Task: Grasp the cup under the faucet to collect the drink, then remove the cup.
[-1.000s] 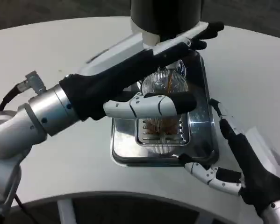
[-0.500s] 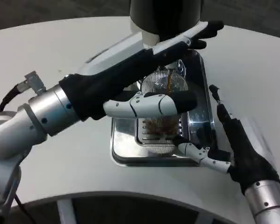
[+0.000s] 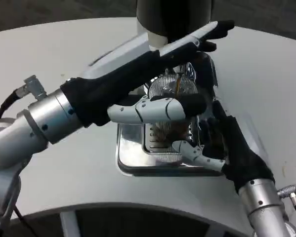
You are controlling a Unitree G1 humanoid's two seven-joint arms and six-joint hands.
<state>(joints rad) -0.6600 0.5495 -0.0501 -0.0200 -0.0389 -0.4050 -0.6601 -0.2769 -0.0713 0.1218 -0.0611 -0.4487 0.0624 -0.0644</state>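
A clear ribbed cup (image 3: 170, 88) stands on the drip grate under the dark dispenser (image 3: 175, 15). A thin brown stream (image 3: 178, 84) runs into it, and brown liquid shows low in the cup. My left hand (image 3: 157, 79) is open above the cup, the thumb (image 3: 152, 109) lying across its front and the long fingers (image 3: 197, 38) reaching past its far side. My right hand (image 3: 222, 140) sits over the right side of the steel tray (image 3: 130, 153), close beside the cup. Its fingers are spread and hold nothing, with the thumb (image 3: 197, 155) low over the grate.
The steel tray and its slotted grate (image 3: 162, 148) sit at the middle of the white round table (image 3: 63, 44). The dispenser body looms over the cup at the back. My left forearm (image 3: 44, 118) crosses the table's left half, with a cable at its wrist.
My right hand has moved up and to the left, from the table's front right onto the tray's right side next to the cup. The left hand stays open above the cup while the drink pours.
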